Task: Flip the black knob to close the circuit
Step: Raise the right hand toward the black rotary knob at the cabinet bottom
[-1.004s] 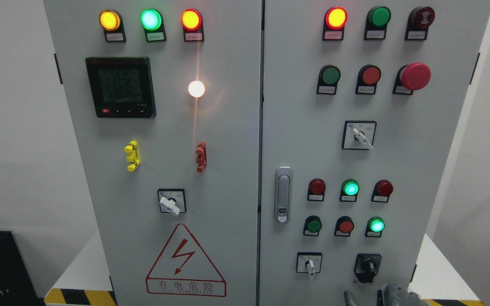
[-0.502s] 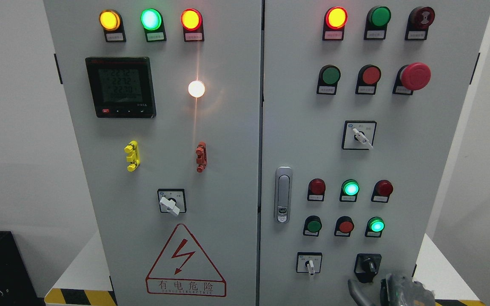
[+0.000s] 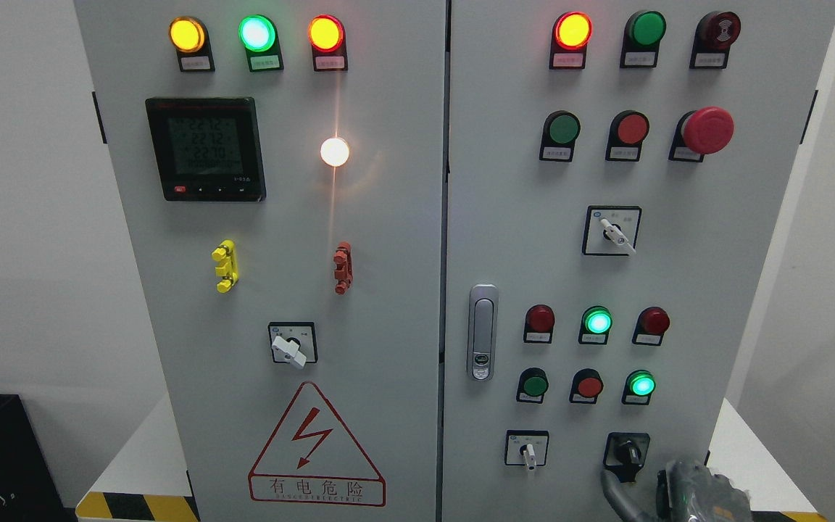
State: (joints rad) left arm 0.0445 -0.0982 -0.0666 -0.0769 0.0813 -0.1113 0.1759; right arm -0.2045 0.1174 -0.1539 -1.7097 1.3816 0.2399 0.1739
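My right hand comes up from the bottom edge just below and to the right of the black knob, one grey finger reaching up to the knob's lower edge; I cannot tell whether it touches, and my other fingers are mostly cut off, so how far they are open is unclear. The knob sits low on the right door of the grey cabinet, right of the small white-handled selector switch and below the lit green lamp

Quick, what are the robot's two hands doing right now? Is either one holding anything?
Right hand: low at the picture's bottom edge, just below the black knob, holding nothing; whether its fingers are open or shut cannot be told.
Left hand: not in view.
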